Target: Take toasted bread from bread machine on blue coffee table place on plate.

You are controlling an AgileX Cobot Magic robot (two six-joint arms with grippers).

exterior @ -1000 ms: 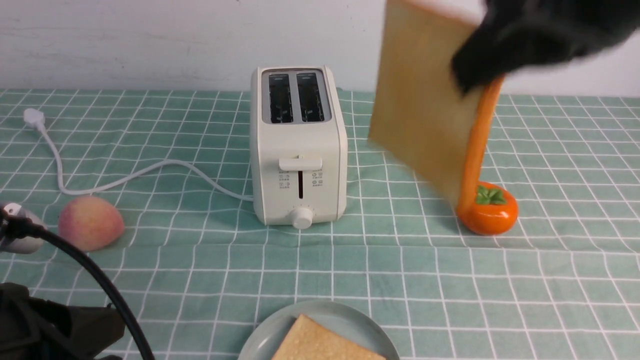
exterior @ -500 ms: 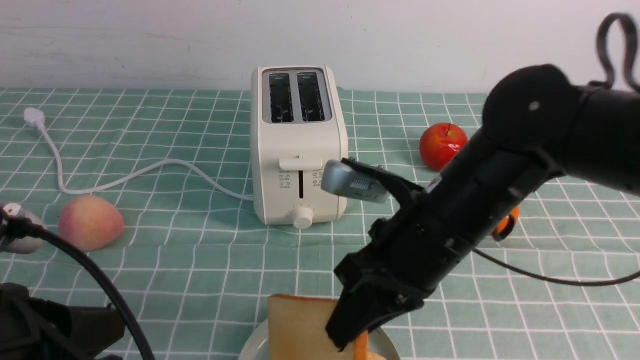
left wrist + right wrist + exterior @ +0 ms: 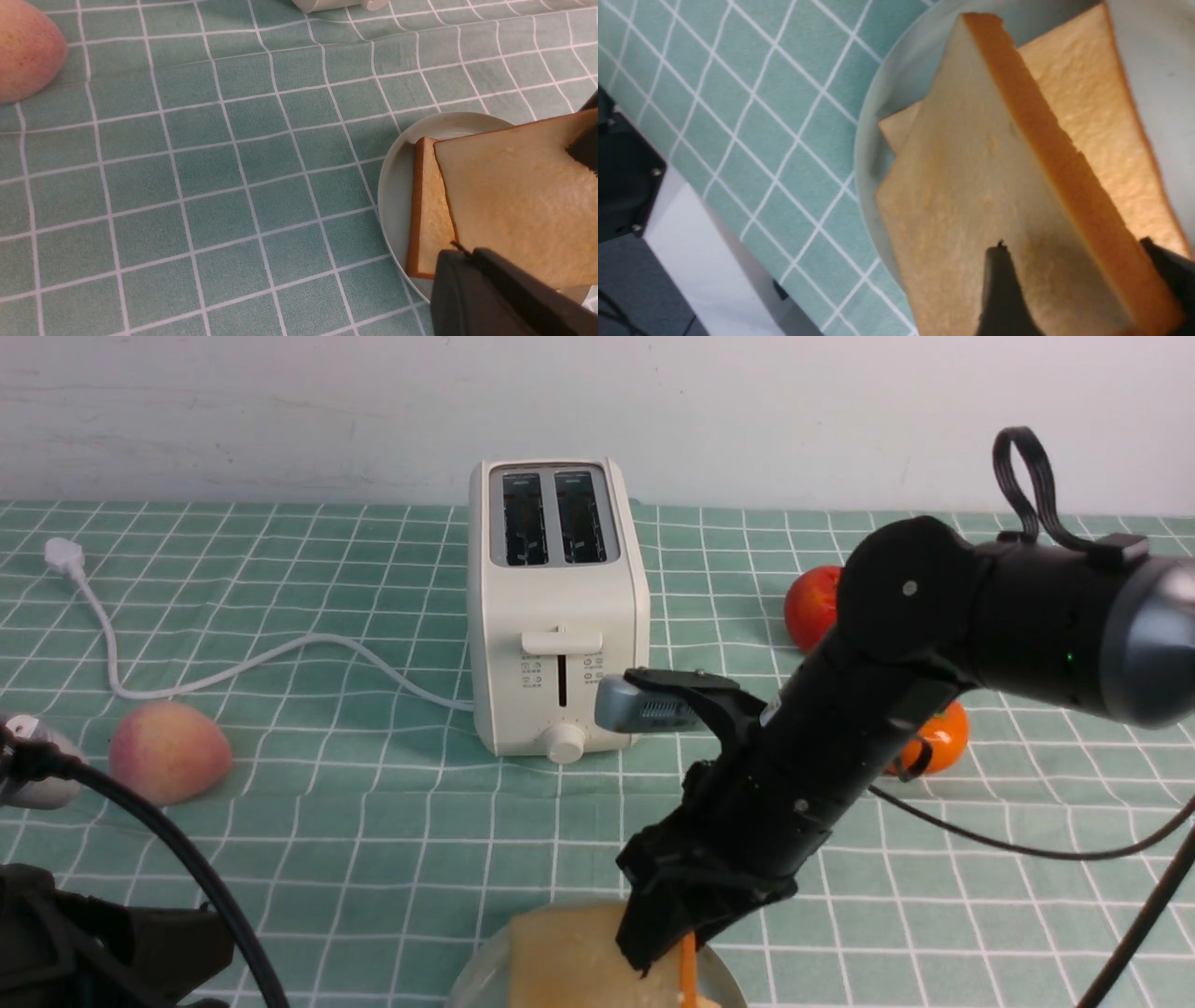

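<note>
The cream-white bread machine point(image 3: 557, 607) stands at mid table with both slots empty. My right gripper point(image 3: 665, 933) is opening around one toasted bread slice point(image 3: 560, 957), tilted low over the plate point(image 3: 471, 980) at the near edge. In the right wrist view the fingertips point(image 3: 1003, 284) stand apart on either side of this slice's orange crust, above a second slice point(image 3: 1087, 116) lying flat on the plate point(image 3: 896, 93). The left wrist view shows the tilted slice point(image 3: 514, 196), the flat slice point(image 3: 427, 210) and the plate rim point(image 3: 395, 186). My left gripper point(image 3: 467, 255) is shut and empty beside the plate.
A peach point(image 3: 168, 751) lies at the left, near the toaster's white cord point(image 3: 271, 658). A red apple point(image 3: 808, 602) and an orange persimmon point(image 3: 938, 737) sit at the right, partly behind my right arm. The table's near edge point(image 3: 691, 242) runs close to the plate.
My right gripper came down from high at the right to the plate with the slice, then lowered it closer to the slice lying there. The left arm has not moved.
</note>
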